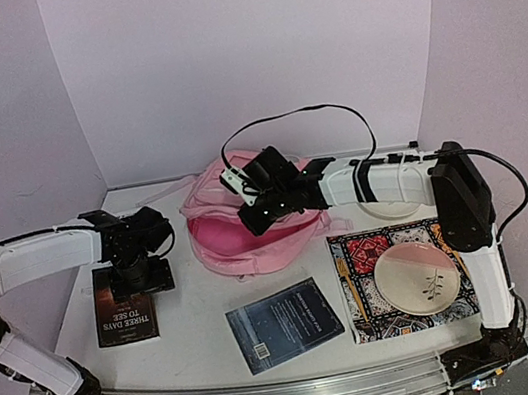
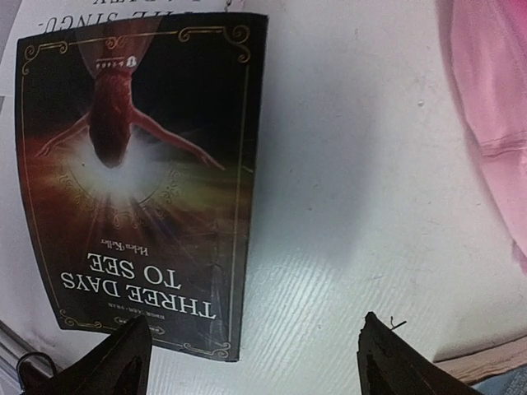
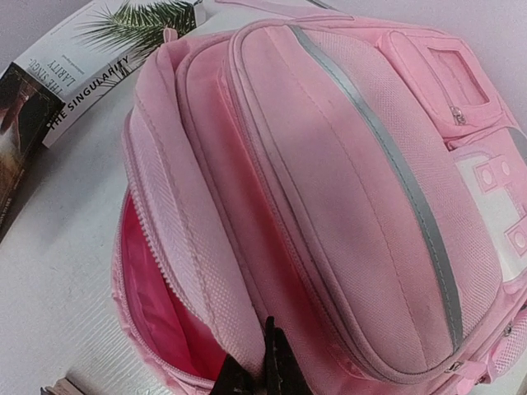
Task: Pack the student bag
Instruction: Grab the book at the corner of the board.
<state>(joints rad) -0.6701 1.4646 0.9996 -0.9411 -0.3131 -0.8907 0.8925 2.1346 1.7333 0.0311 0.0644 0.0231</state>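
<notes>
Your student bag (image 1: 207,207) lies on the table (image 1: 193,321) at about 12 o'clock from the table's middle, resting on its back with its front pockets facing up. In your right wrist view the bag (image 3: 329,189) fills most of the frame, and its main compartment gapes open at 7 o'clock, showing bright pink lining. Your right gripper (image 1: 250,224) reaches across from 3 o'clock and sits on the bag; its jaws are closed, tips together (image 3: 268,362) right at the lip of that opening. You cannot tell whether any fabric is pinched between them. Your left gripper (image 1: 138,277) hangs at 9 o'clock, directly above a dark book (image 1: 127,317) titled "Three Days to See". Its jaws are spread wide with nothing held: in the left wrist view the gripper (image 2: 255,362) frames bare table, with the near corner of that book (image 2: 140,181) by one finger and the bag's edge (image 2: 494,99) at 2 o'clock. A white book (image 3: 90,58) lies under the dark one, its spine reading "The Singularity". A blue book (image 1: 285,324) lies at 6 o'clock, apart from the bag. At 4 o'clock a patterned mat (image 1: 356,263) carries a pink-and-white plate (image 1: 421,278).
</notes>
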